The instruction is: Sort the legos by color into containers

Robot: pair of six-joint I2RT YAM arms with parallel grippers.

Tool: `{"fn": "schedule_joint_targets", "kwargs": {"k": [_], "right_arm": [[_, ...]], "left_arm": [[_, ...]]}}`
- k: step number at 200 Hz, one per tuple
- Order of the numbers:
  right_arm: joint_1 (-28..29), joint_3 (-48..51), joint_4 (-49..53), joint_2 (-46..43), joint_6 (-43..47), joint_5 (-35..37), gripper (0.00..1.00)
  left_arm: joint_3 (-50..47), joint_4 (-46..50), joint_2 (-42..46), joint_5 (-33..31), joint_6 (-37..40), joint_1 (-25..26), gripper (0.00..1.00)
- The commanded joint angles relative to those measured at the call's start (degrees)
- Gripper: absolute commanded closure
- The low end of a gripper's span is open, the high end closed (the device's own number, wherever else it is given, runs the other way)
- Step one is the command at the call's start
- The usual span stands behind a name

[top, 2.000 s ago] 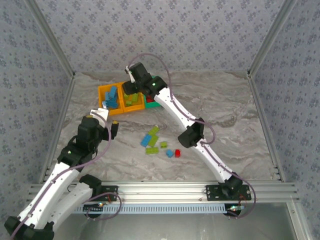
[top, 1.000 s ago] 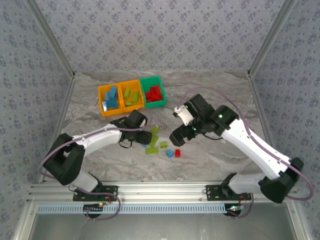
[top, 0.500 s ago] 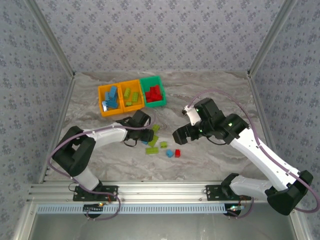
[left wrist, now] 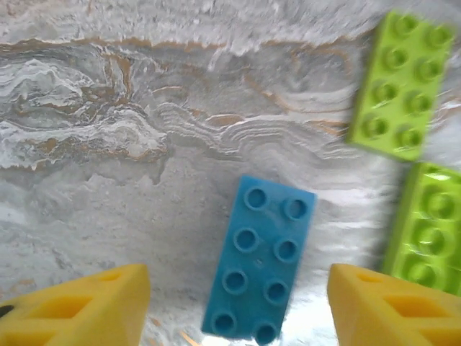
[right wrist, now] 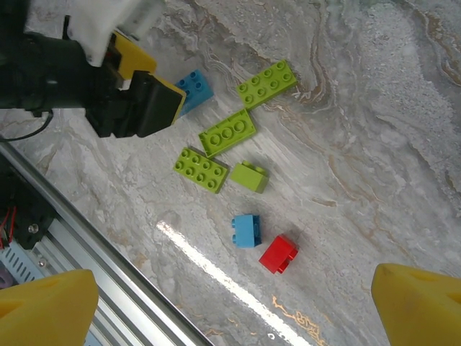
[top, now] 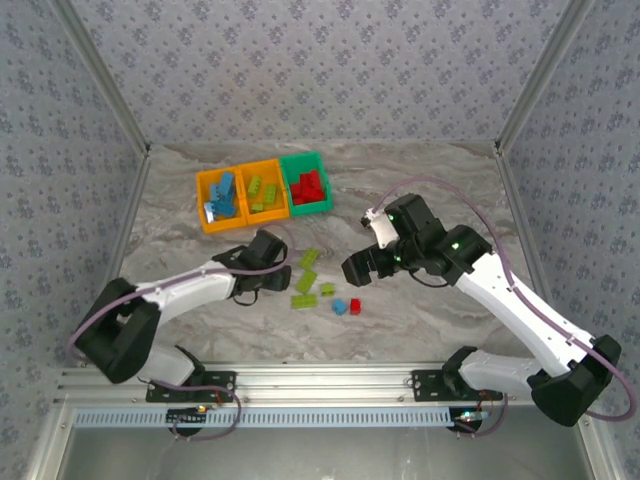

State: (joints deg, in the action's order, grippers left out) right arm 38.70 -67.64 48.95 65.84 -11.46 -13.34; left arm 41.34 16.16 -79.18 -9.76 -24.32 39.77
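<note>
A blue lego [left wrist: 258, 269] lies flat on the marble, studs up, between the yellow fingertips [left wrist: 79, 306] of my open left gripper [left wrist: 238, 313], which do not touch it. Two lime green legos [left wrist: 403, 83] lie just to its right. In the top view the left gripper [top: 277, 274] sits low at the left end of the loose legos [top: 305, 282]. My right gripper [right wrist: 234, 310] hangs open and empty above a small blue lego [right wrist: 247, 231] and a red lego [right wrist: 279, 254]. The containers [top: 264, 187] stand at the back left, with sorted legos inside.
The bins read, left to right, orange with blue bricks [top: 221, 200], orange with green bricks, and green with red bricks [top: 306, 182]. Several green bricks [right wrist: 227, 133] lie between the two grippers. The aluminium rail [right wrist: 108, 267] runs along the near edge.
The left gripper has pulled back a little to the left and its jaws stand wider than half a second ago. The right gripper has shifted slightly left.
</note>
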Motion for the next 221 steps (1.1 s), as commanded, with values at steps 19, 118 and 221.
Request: {"fn": "schedule_joint_targets", "kwargs": {"k": [19, 118, 221], "right_arm": [[-0.22, -0.21, -1.69, 1.32, -1.60, -2.62, 0.00], [0.64, -0.19, 0.31, 2.06, -2.99, -6.95, 0.00], [1.99, -1.48, -2.14, 1.24, -4.78, -5.28, 0.00]], "left_arm": [[-0.12, -3.56, 3.09, 2.11, 0.74, -0.12, 0.21], [1.65, -4.59, -7.65, 2.48, 0.68, -0.23, 0.58], [17.05, -0.65, 1.97, -0.42, 3.47, -18.54, 0.70]]}}
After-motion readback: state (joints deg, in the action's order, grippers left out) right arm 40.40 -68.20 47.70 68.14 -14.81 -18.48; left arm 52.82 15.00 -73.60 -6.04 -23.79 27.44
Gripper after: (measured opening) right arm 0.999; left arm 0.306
